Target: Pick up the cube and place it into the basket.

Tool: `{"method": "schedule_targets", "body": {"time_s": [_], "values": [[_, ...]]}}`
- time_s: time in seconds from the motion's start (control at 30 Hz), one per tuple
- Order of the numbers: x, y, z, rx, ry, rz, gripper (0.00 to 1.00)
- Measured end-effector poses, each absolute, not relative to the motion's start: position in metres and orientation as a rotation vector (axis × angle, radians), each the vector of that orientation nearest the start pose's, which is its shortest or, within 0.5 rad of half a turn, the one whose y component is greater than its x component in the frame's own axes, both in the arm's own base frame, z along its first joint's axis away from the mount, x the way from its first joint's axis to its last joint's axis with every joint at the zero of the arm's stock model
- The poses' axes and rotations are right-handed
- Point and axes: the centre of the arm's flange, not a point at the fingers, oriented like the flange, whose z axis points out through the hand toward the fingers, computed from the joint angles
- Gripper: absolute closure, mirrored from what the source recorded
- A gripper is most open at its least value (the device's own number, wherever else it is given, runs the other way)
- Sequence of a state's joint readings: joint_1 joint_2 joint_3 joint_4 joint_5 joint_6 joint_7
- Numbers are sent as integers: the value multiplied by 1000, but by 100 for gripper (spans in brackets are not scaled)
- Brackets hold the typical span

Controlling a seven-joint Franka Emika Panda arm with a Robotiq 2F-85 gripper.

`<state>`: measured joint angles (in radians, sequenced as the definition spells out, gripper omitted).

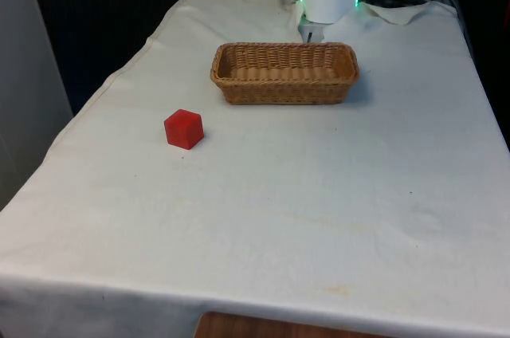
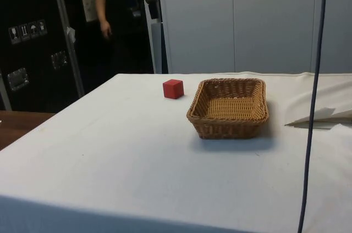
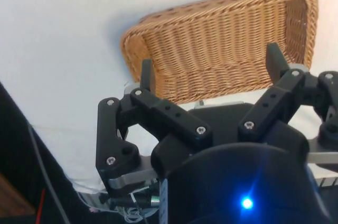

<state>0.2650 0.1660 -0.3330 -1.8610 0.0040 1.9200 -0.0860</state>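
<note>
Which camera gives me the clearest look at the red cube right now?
The front view: the red cube sits unobstructed on the white cloth, to the front view's left of the wicker basket. The side view has the cube farther off, beyond the basket's corner.

You had even, bright overhead light on the white cloth (image 1: 319,194), with no harsh glare. The basket (image 2: 228,106) cast a soft shadow toward the camera in the side view, and the cube (image 1: 184,129) left only a faint one. The background behind the table stayed dark. In the wrist view the gripper (image 3: 210,68) looked slightly soft and underlit.
</note>
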Motion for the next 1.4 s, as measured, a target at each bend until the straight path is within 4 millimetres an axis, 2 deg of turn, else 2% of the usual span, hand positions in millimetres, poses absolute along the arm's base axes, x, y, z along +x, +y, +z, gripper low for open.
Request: {"method": "schedule_targets", "body": {"time_s": [0.63,1.17,1.4], "values": [[598,-57,384,-3226,12,144,0],[592,-76,348,-3246,45,32,0],[584,-96,333,-3255,64,-38,0]]}}
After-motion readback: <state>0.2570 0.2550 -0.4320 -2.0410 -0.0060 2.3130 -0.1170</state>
